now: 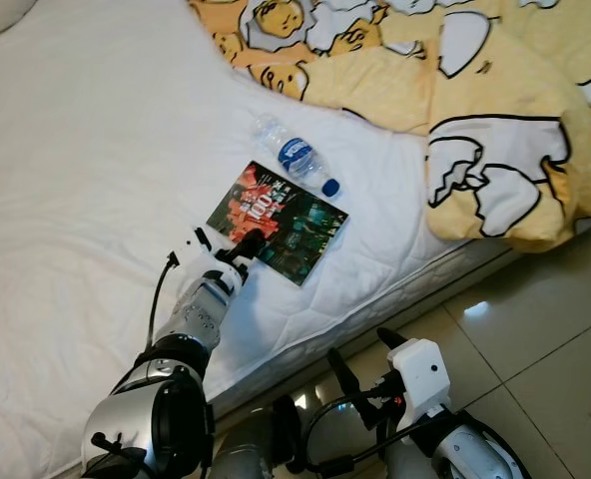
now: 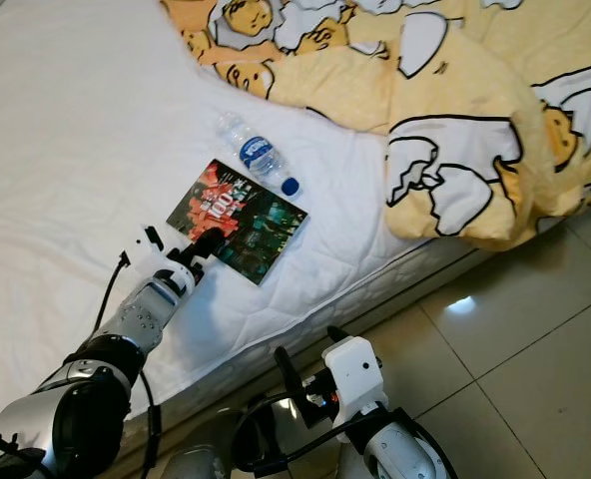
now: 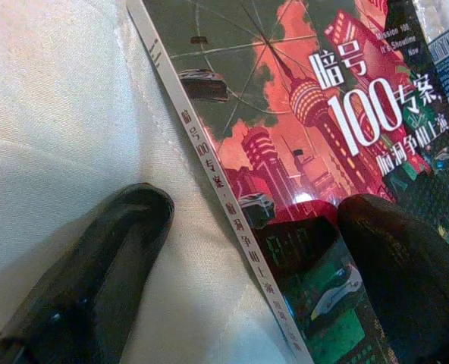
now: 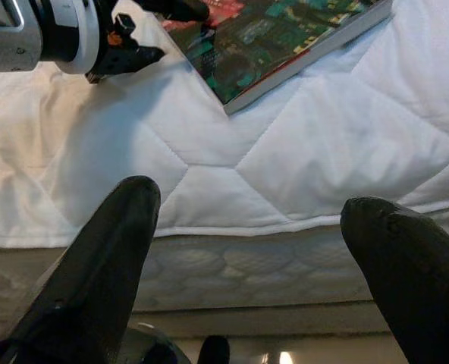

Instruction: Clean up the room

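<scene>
The book [image 1: 278, 222] is lying flat on the white bed [image 1: 86, 180], with a bottle [image 1: 295, 156] just beside its far edge and a yellow quilt [image 1: 475, 90] beyond. The left gripper [image 1: 236, 251] is reaching over the book's near edge, its fingers [image 3: 103, 280] spread apart, one on the sheet and one over the cover. The right gripper [image 4: 247, 258] is hovering beside the mattress edge above the floor [image 1: 555, 339], fingers parted and holding nothing.
</scene>
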Robot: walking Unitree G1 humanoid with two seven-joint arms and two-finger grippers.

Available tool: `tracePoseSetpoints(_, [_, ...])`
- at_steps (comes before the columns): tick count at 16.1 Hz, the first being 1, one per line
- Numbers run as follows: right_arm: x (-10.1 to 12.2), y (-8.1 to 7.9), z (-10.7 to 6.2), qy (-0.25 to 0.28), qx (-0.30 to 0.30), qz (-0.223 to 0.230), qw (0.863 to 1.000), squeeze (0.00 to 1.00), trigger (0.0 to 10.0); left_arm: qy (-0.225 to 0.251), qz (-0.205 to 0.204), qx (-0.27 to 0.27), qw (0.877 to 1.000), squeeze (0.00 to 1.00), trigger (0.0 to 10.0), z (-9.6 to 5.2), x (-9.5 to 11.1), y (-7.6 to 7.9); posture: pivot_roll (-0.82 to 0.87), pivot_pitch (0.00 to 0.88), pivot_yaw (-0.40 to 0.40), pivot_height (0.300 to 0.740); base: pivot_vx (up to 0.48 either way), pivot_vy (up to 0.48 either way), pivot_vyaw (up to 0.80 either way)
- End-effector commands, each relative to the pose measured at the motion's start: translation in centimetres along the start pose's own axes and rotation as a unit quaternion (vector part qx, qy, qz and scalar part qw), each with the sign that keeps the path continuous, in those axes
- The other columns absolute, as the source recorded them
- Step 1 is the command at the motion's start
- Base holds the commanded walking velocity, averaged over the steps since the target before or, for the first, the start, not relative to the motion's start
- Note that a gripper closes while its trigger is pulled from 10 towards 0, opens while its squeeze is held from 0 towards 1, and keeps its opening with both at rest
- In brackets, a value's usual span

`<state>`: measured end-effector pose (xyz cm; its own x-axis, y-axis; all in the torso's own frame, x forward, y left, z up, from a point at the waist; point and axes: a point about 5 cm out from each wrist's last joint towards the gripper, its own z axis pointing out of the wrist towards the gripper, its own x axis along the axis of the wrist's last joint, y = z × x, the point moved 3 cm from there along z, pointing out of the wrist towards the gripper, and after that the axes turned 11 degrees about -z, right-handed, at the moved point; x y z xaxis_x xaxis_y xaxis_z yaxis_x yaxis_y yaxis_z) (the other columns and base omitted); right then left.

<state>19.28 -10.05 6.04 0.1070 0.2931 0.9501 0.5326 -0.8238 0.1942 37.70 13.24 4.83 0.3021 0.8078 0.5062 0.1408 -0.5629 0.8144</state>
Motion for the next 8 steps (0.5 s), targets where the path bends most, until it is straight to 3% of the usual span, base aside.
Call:
tracePoseSetpoints(1, [0.1, -0.8, -0.2, -0.001, 0.014, 0.011, 1.000, 0.00, 10.0, -0.029, -0.018, 0.016, 0.999, 0.00, 10.0, -0.4, -1.6, -1.1, -0.28, 0.322, 0.193, 0.740, 0.000, 0.000, 0.00])
tracePoseSetpoints(3, [0.1, -1.0, -0.3, -0.002, 0.016, 0.011, 1.000, 0.00, 10.0, -0.026, -0.027, 0.003, 0.999, 0.00, 10.0, -0.3, -1.5, -0.7, -0.28, 0.322, 0.193, 0.740, 0.000, 0.000, 0.00])
tracePoseSetpoints(6, [-0.1, -1.1, -0.2, -0.003, 0.016, 0.012, 1.000, 0.00, 10.0, -0.010, 0.072, -0.034, 0.997, 0.00, 10.0, -0.3, -1.0, 0.4, -0.28, 0.303, 0.201, 0.740, 0.000, 0.000, 0.00])
tracePoseSetpoints(8, [-0.1, -1.0, -0.1, -0.003, 0.016, 0.011, 1.000, 0.00, 10.0, -0.017, 0.093, -0.056, 0.994, 0.00, 10.0, -0.3, -1.7, 1.1, -0.28, 0.294, 0.199, 0.740, 0.000, 0.000, 0.00])
